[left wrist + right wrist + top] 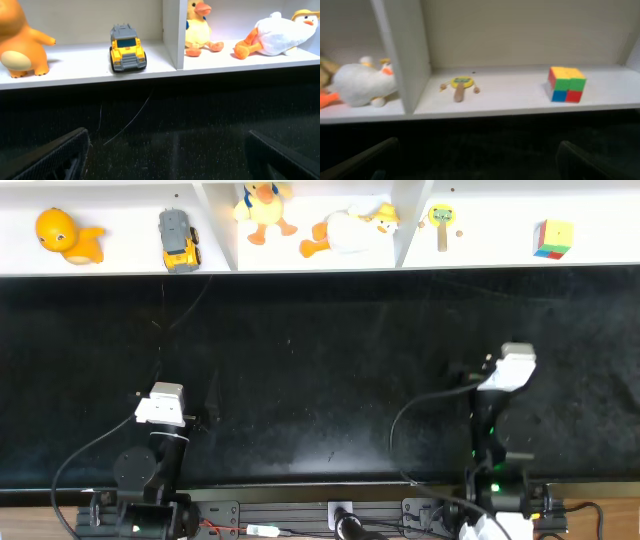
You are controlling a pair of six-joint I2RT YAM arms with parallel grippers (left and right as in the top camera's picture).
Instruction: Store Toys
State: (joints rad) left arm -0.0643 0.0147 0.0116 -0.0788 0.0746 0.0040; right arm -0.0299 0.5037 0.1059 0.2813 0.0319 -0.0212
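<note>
Left claw [167, 152]: released, both fingers spread wide with nothing between them; raised over the near left part of the bench.
Right claw [477, 160]: released likewise, fingers wide apart and holding nothing; over the right side, somewhat farther in than the left one.
Black bench [320, 360]: dark matte surface running from the arm bases to the shelf; fine pale scratches show on it.
White three-bay shelf [300, 271]: along the far edge of the bench, open toward the arms.
Left bay: orange rounded dinosaur-like figure [66, 235] at the outer end; yellow and grey toy truck [178, 240] on its wheels near the divider, nose toward the bench.
Middle bay: yellow plush duck [264, 210] sitting upright beside the left divider; white plush duck in a yellow hat [345, 232] lying on its side just beside it.
Right bay: yellow wooden rattle drum [441, 222] lying flat near the divider, handle toward the bench; multicoloured puzzle cube [553, 239] well apart from it, toward the outer end.
</note>
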